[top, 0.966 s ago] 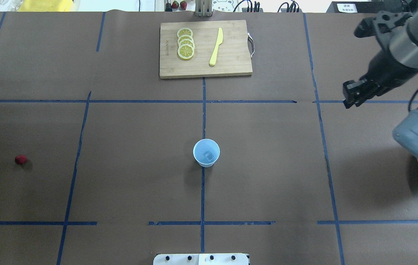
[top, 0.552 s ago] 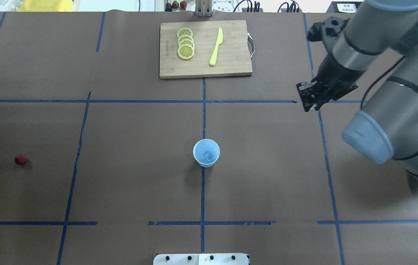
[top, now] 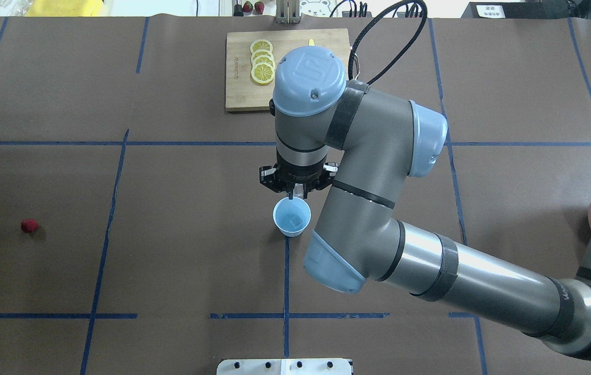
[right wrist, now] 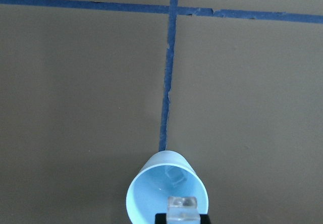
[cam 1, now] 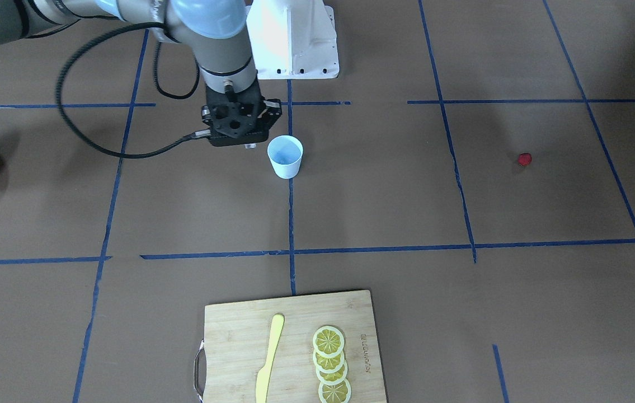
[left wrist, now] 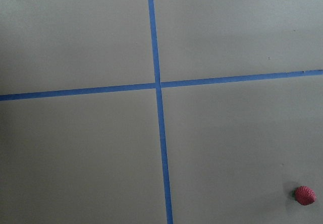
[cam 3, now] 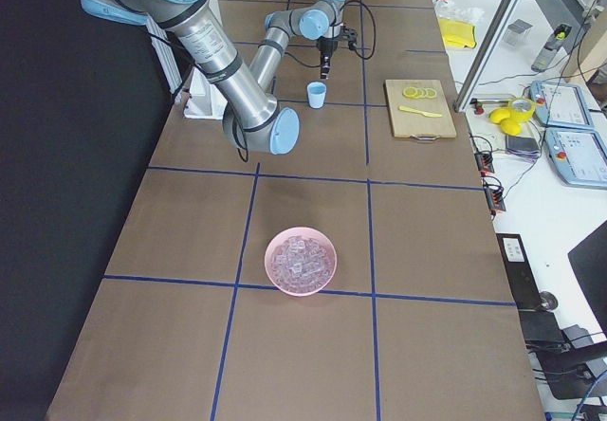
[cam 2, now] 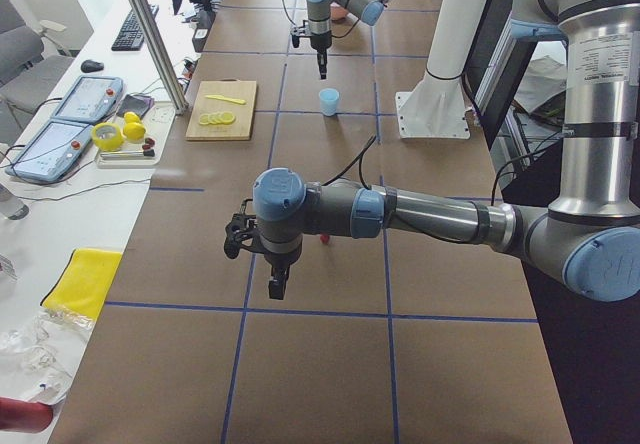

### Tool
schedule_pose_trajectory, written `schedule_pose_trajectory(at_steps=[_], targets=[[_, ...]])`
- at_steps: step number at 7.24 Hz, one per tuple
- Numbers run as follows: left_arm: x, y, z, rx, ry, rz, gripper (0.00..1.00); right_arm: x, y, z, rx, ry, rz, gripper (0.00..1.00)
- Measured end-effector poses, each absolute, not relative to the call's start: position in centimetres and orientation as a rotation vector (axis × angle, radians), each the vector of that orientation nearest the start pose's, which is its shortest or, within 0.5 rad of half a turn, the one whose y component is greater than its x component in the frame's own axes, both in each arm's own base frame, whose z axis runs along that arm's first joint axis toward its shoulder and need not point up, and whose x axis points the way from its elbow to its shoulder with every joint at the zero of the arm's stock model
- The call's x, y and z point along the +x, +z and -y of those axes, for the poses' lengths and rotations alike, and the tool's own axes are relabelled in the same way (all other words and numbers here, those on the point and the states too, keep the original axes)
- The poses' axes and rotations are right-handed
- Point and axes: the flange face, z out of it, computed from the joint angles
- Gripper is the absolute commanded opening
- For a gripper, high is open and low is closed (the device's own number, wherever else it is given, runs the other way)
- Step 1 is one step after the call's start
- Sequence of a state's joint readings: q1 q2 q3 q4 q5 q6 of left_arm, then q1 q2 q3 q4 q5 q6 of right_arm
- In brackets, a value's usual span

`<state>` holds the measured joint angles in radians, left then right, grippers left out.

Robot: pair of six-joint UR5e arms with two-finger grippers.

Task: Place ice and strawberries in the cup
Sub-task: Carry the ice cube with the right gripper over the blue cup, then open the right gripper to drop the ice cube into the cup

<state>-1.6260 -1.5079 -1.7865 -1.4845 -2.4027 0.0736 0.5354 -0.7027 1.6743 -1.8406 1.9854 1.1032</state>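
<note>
The pale blue cup (top: 291,219) stands at the table's centre, with one ice cube (top: 296,223) lying inside it. My right gripper (top: 291,197) hangs just above the cup's far rim. In the right wrist view it is shut on a clear ice cube (right wrist: 182,205) over the cup (right wrist: 146,193). The red strawberry (top: 29,225) lies alone far to the left, and shows in the left wrist view (left wrist: 305,195). My left gripper (cam 2: 277,286) shows only in the exterior left view, hovering near the strawberry; I cannot tell whether it is open or shut.
A pink bowl (cam 3: 267,261) full of ice sits at the table's right end. A wooden cutting board (top: 243,96) with lemon slices (top: 262,65) and a yellow knife (cam 1: 269,358) lies at the far middle, partly hidden by my right arm.
My right arm has swung from the far right of the table leftward to the centre, and its gripper now hangs over the cup. The cup and strawberry have not moved.
</note>
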Motion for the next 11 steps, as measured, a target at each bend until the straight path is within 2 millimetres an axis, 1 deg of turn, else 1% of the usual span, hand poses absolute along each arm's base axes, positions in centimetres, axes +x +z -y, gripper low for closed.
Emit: schedule_pose_trajectory(at_steps=[1, 2, 3, 4, 5, 8, 9, 10, 11], targets=[[-8.5, 58.9, 46.1, 0.113, 0.044, -0.827, 1.0, -55.0, 12.1, 42.0, -0.012, -0.086, 0.787, 0.14], [-8.5, 59.0, 46.1, 0.112, 0.043, -0.827, 1.0, -55.7, 12.4, 41.6, -0.014, -0.09, 0.778, 0.27], [-8.5, 59.0, 46.1, 0.112, 0.043, -0.827, 1.0, -56.1, 12.5, 41.4, -0.016, -0.093, 0.774, 0.5], [-8.5, 59.0, 46.1, 0.111, 0.043, -0.827, 1.0, -56.2, 12.5, 41.3, -0.017, -0.094, 0.773, 0.88], [-8.5, 59.0, 46.1, 0.111, 0.043, -0.827, 1.0, -56.3, 12.5, 41.3, -0.017, -0.094, 0.773, 0.99], [-8.5, 59.0, 46.2, 0.111, 0.043, -0.827, 1.0, -56.2, 12.4, 41.1, -0.016, -0.095, 0.776, 0.99], [-8.5, 59.0, 46.2, 0.111, 0.043, -0.827, 1.0, -55.9, 12.2, 41.1, -0.013, -0.095, 0.782, 0.99], [-8.5, 59.0, 46.2, 0.111, 0.043, -0.827, 1.0, -54.4, 12.0, 41.4, -0.008, -0.086, 0.788, 1.0], [-8.5, 59.0, 46.2, 0.111, 0.043, -0.827, 1.0, -51.4, 12.6, 41.6, 0.0, -0.068, 0.788, 1.0]])
